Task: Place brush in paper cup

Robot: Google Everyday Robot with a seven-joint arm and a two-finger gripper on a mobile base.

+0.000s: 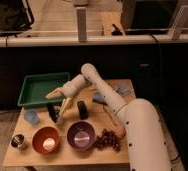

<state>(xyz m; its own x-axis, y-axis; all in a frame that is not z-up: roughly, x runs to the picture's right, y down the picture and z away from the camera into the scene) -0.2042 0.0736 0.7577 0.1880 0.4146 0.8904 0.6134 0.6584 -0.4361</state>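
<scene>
A: Where is the gripper [54, 107]?

B: It is over the left half of the wooden table [17, 156], just in front of the green tray [39, 90]. The white arm [89, 71] rises from the right, bends at an elbow above the table's back edge, and slopes down and left to it.

A: How do the jaws stand?

B: They are spread wide. One cream finger points left along the tray's front rim, and the other points down toward the front of the table. Nothing is clamped between them.

A: And the brush [51, 112]?

B: It is the slim black piece on the table, in the gap between the two fingertips and just left of the lower finger. Whether that finger touches it cannot be told.

A: Is there another black piece?

B: Yes, a thicker black oblong thing [82, 109] sits to the right of the lower finger, apart from the brush.

A: What else is on the table?

B: A pale blue cup [31, 116] stands left of the brush, near the tray's front corner. A shiny metal cup [18, 141] is at the front left. Beside it to the right come an orange bowl [36, 137], a purple bowl [72, 134] and a bunch of dark grapes [107, 140], side by side along the front. The grapes lie to the left of the arm's thick lower part.
</scene>
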